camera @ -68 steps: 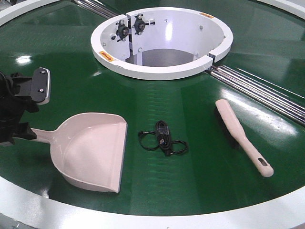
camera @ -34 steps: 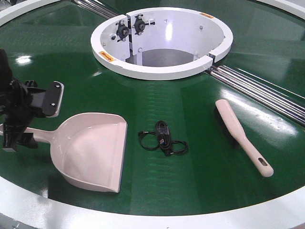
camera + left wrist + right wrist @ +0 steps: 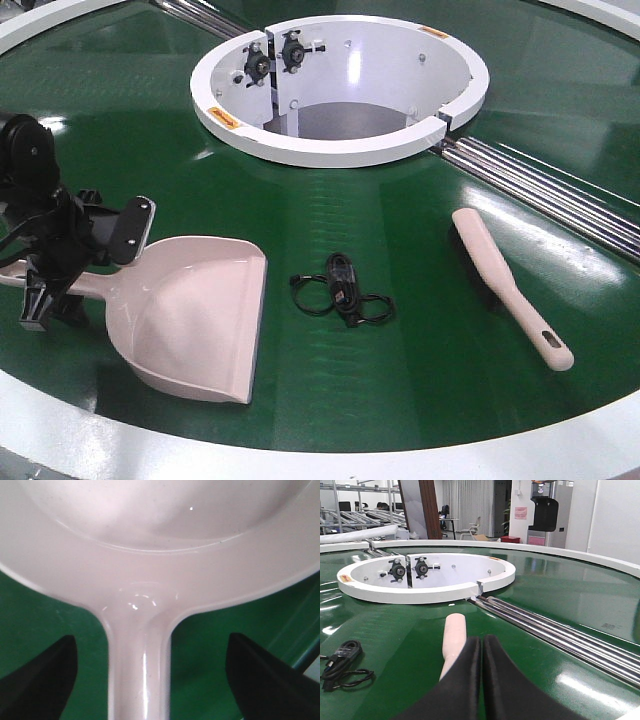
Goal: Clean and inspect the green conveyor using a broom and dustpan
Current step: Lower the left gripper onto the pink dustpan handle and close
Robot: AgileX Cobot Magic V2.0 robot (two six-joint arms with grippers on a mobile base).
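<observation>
L gripper (image 3: 150, 680) jaws apart, straddling dustpan (image 3: 195, 315) handle, unclamped; off-centre closing could skid pan across glossy green conveyor (image 3: 420, 400) twd black cable (image 3: 343, 293).

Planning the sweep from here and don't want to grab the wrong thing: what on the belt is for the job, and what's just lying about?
For the job:
green conveyor
dustpan, left gripper open astride its handle
broom

Lying about:
black cable, between dustpan and broom
white ring housing and metal rails: fixtures
</observation>
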